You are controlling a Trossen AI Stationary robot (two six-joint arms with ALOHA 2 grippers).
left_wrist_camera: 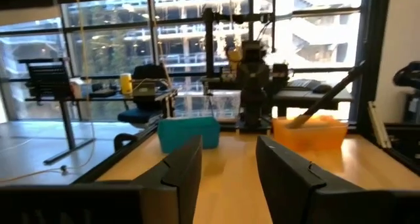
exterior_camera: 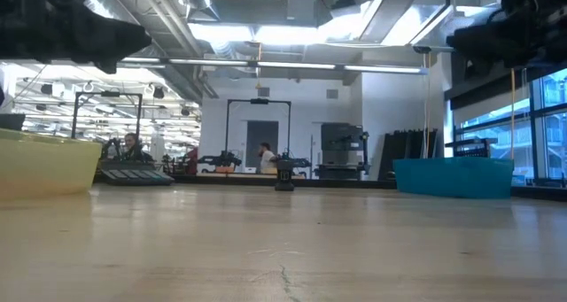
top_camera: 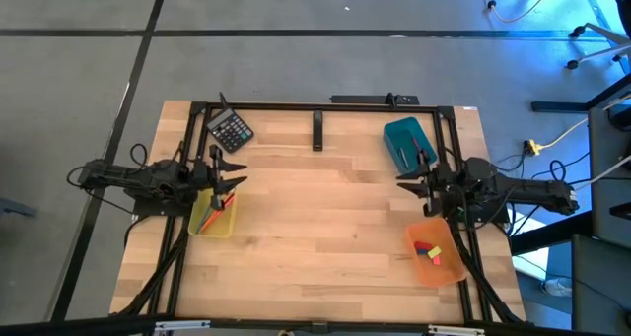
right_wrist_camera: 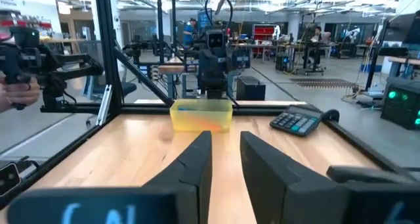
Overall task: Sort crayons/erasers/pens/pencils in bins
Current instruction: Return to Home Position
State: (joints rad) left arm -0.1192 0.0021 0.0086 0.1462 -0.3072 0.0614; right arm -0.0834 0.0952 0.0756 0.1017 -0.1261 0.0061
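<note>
The translucent yellow bin (top_camera: 211,216) stands at the table's left with orange and blue sticks in it. It also shows in the right wrist view (right_wrist_camera: 201,115). The teal bin (top_camera: 407,144) stands at the far right, and the orange bin (top_camera: 436,250) at the near right. Small red (top_camera: 421,246), blue (top_camera: 434,251) and yellow (top_camera: 431,261) erasers lie in the orange bin. My left gripper (top_camera: 233,175) is open and empty over the yellow bin's far end. My right gripper (top_camera: 407,178) is open and empty, between the teal and orange bins.
A black calculator (top_camera: 230,130) lies at the far left. A small black bar (top_camera: 317,131) stands at the far middle. A black frame (top_camera: 325,106) runs along the table's edges. The bare wood (top_camera: 325,218) lies between the two arms.
</note>
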